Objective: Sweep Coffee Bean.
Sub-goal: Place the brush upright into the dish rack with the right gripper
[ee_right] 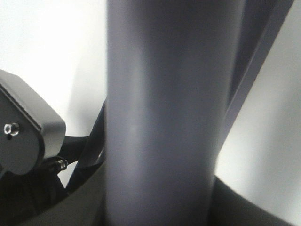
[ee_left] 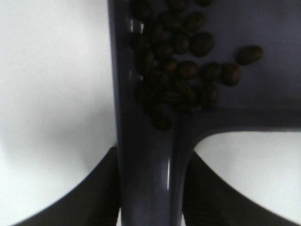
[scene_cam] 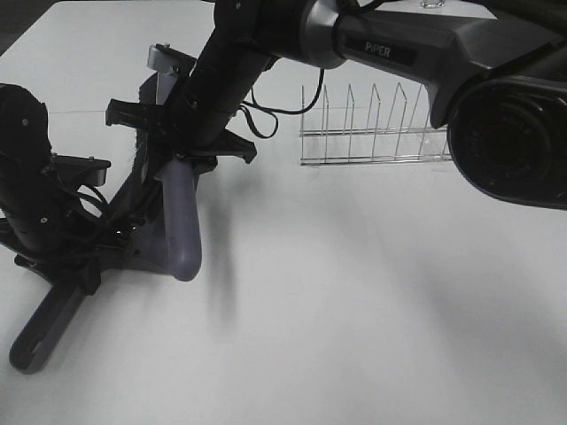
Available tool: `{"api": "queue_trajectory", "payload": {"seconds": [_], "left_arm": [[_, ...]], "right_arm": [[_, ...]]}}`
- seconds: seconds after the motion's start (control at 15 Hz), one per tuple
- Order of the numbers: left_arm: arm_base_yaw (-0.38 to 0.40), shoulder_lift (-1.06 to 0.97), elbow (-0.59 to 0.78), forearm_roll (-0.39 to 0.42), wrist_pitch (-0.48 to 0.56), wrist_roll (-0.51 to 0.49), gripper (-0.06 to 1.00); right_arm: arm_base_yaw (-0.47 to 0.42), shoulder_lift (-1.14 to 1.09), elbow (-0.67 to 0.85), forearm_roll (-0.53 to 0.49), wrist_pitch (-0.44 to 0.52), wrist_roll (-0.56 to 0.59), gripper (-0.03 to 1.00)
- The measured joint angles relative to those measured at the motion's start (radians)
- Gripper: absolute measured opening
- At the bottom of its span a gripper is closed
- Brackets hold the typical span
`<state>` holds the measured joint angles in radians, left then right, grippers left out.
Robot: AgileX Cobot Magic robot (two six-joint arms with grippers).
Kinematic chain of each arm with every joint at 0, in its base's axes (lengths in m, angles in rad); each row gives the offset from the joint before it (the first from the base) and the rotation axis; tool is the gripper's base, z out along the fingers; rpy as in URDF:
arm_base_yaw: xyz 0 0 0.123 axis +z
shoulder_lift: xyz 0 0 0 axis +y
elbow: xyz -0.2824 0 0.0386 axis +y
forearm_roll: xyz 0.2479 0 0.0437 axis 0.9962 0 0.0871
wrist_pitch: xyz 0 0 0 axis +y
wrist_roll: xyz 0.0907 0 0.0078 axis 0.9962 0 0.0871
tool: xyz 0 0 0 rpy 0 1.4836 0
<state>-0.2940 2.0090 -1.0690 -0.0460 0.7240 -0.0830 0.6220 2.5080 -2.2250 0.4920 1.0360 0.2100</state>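
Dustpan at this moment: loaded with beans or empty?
Loaded. The left wrist view shows a pile of coffee beans lying inside the purple dustpan, near its handle.

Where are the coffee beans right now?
Left wrist view: the beans are piled in the dustpan, in the corner where its handle joins, just ahead of the left hand.

High cam looks down over the table (scene_cam: 372,319). Left wrist cam sits tight on the dustpan (ee_left: 143,188), right one on the brush handle (ee_right: 164,117); high cam shows both.
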Motion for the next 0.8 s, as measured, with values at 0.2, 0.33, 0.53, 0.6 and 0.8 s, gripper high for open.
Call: {"api": "queue_trajectory", "payload": {"seconds": [0.2,0.33,0.53,0.6,0.8], "left_arm": [[0.0,0.0,0.0,0.0,0.0,0.003,0.33],[0.0,0.0,0.0,0.0,0.0,0.003,0.33],[0.0,0.0,0.0,0.0,0.0,0.003,0.33],[0.0,0.0,0.0,0.0,0.0,0.003,0.33],[0.0,0.0,0.0,-0.001,0.0,0.003,0.33]], "right_arm": [[-0.014,-0.004,-0.063,-0.109,0.142,0.0,0.29],[-0.014,-0.004,-0.09,-0.203,0.186,0.0,0.29],[-0.016,-0.018,-0.099,-0.326,0.191,0.0,0.29],[-0.016,-0.032,-0.099,-0.364,0.193,0.0,0.29],[-0.016,-0.089,-0.085,-0.439,0.194,-0.007,0.29]]}}
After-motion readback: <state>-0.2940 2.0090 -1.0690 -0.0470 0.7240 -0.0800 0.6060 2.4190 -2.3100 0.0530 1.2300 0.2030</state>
